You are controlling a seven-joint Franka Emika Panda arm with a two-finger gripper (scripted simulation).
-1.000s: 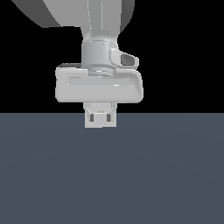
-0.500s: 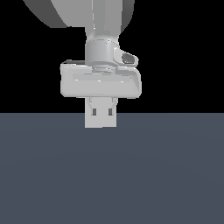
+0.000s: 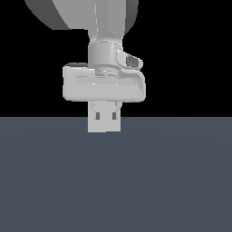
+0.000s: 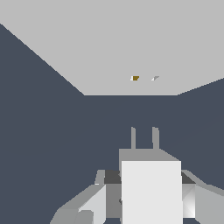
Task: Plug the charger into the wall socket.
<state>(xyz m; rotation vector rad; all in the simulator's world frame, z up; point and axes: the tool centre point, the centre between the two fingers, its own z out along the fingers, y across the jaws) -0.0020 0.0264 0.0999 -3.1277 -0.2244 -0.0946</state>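
In the wrist view my gripper (image 4: 146,178) is shut on the charger (image 4: 151,197), a plain off-white block between the two fingers (image 4: 99,202). Its two thin prongs (image 4: 133,138) point towards the wall socket (image 4: 109,43), a large flat off-white plate ahead with two tiny holes (image 4: 135,78). A gap remains between prongs and plate, and the prongs sit roughly in line with the holes. In the exterior view the gripper (image 3: 105,123) hangs under the pale hand (image 3: 104,86), with an off-white block between the fingers. I can make out the socket plate there.
A dark blue-grey surface (image 3: 172,181) fills the lower half of the exterior view and surrounds the plate in the wrist view (image 4: 39,131). The background above it is black.
The hand has risen slightly. More of the wall socket plate shows below it. The grip has not changed.
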